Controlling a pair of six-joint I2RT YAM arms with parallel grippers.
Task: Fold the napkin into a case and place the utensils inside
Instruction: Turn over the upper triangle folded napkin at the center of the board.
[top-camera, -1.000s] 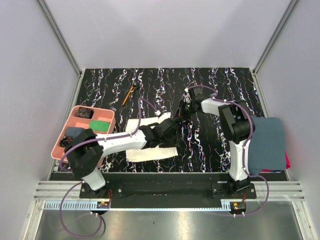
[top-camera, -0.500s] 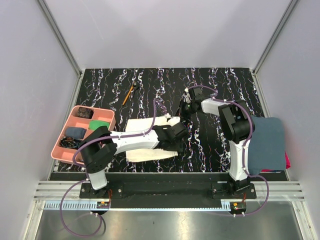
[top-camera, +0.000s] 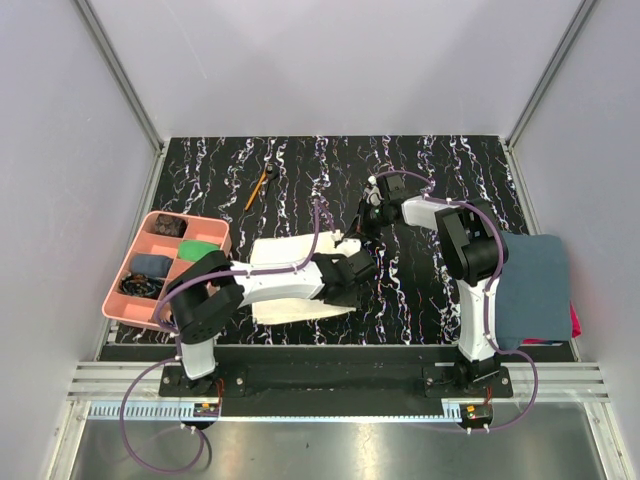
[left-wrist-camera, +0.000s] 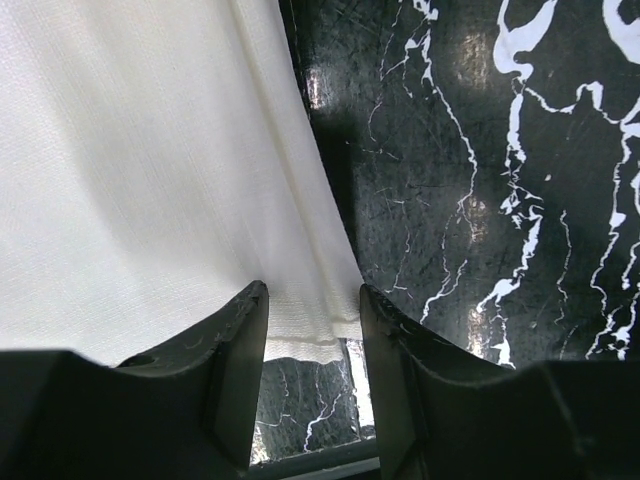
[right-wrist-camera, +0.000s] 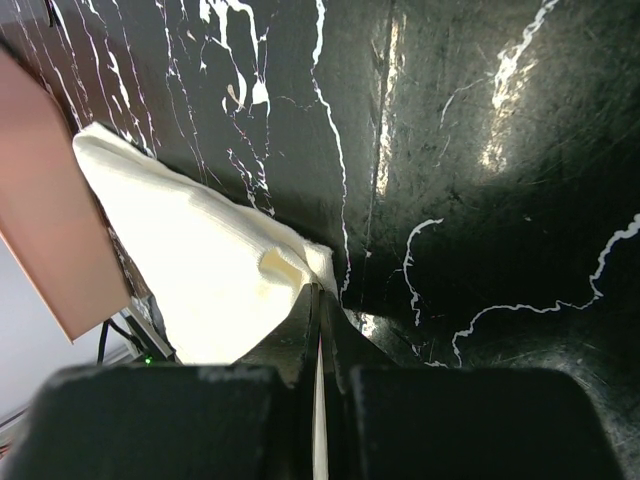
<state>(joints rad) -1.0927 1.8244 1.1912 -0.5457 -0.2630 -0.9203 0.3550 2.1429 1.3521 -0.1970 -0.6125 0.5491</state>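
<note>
The cream napkin (top-camera: 285, 275) lies flat in front of the left arm, partly under it. My left gripper (left-wrist-camera: 313, 295) is low over the napkin's (left-wrist-camera: 150, 180) right-hand corner. Its jaws are apart, with the cloth's hem lying between them; in the top view the left gripper (top-camera: 355, 272) is at the cloth's right edge. My right gripper (right-wrist-camera: 318, 290) is shut on another corner of the napkin (right-wrist-camera: 200, 270), with cloth pinched between the jaws, and shows at the far right corner in the top view (top-camera: 362, 228). An orange-handled stick (top-camera: 257, 188) lies at the back left. I cannot make out the spoon.
A pink compartment tray (top-camera: 137, 268) with small items sits at the left edge and also shows in the right wrist view (right-wrist-camera: 40, 210). A dark blue-grey towel (top-camera: 535, 285) hangs over the table's right side. The table (top-camera: 430, 180) is black marble with white veins.
My left arm has come down at the napkin's right corner, and its jaws have narrowed. The right gripper has stayed in place, shut on its corner.
</note>
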